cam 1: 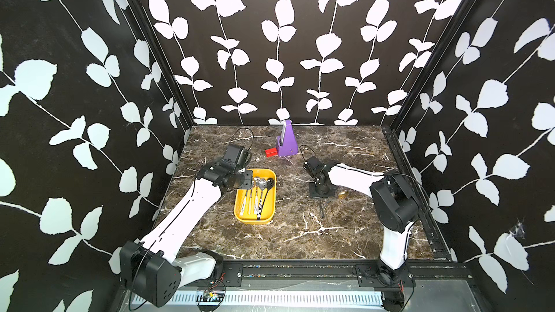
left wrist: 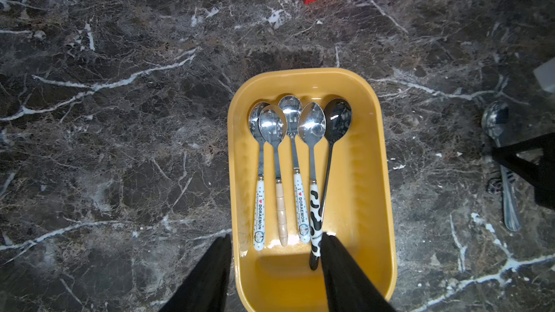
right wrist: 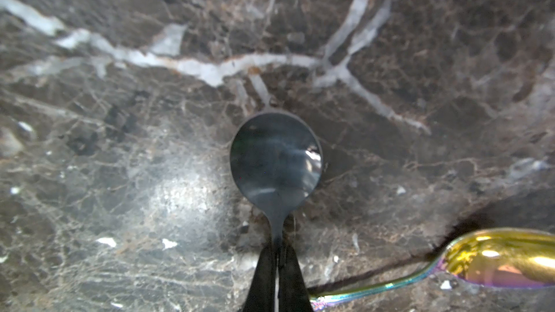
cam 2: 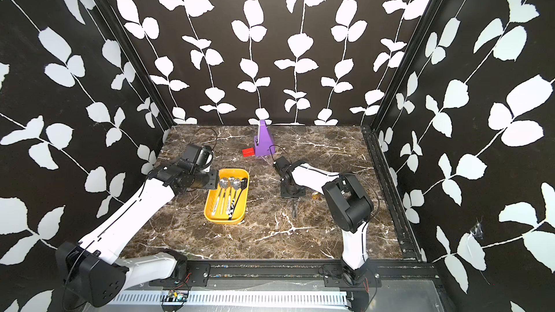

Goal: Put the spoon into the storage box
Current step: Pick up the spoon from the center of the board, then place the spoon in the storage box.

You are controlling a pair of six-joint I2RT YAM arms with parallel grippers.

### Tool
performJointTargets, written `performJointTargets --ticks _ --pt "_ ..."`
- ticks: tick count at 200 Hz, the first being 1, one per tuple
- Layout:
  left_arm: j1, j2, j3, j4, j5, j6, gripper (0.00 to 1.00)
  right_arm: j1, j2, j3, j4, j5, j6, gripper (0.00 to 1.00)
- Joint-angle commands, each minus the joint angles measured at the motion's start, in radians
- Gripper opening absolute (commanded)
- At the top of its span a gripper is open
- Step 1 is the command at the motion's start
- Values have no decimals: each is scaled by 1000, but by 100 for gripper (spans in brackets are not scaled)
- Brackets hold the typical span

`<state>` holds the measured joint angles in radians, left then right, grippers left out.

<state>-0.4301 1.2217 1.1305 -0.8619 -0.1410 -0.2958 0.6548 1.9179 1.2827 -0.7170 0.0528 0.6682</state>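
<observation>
The brown marble tabletop (cam 1: pixel 300 229) carries the shallow yellow plastic storage box (left wrist: pixel 360 190), with five spoons (left wrist: pixel 312 124) inside. The left gripper (left wrist: pixel 274 244) hangs over one end, jaws half apart, empty. The right gripper (right wrist: pixel 277 247) — well apart from the box — is pinched tight on the neck of the dark metal spoon (right wrist: pixel 276 160), which lies on the marble.

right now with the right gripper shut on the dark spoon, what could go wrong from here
1. The right gripper pinches the dark spoon at its thin neck, so it may pivot or slip on lifting.
2. The iridescent spoon lies close beside it and could get knocked.
3. The left gripper hangs open over the storage box, in the way of a drop.
</observation>
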Motion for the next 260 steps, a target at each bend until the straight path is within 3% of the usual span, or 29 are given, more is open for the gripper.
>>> performJointTargets --ticks 1,68,118,212,260 --pt "15 5 -3 0 -14 9 53 10 -43 66 -20 1 34 0" --pt "72 -2 -8 -16 -4 20 54 46 -123 193 -51 -86 138 0" --pt "117 -30 -38 -18 11 28 54 127 -57 369 -43 -177 247 0" --pt "175 -84 -116 -2 26 46 54 271 353 921 -207 -262 307 0" --pt "184 -87 -141 7 10 58 54 282 499 1051 -291 -261 284 0"
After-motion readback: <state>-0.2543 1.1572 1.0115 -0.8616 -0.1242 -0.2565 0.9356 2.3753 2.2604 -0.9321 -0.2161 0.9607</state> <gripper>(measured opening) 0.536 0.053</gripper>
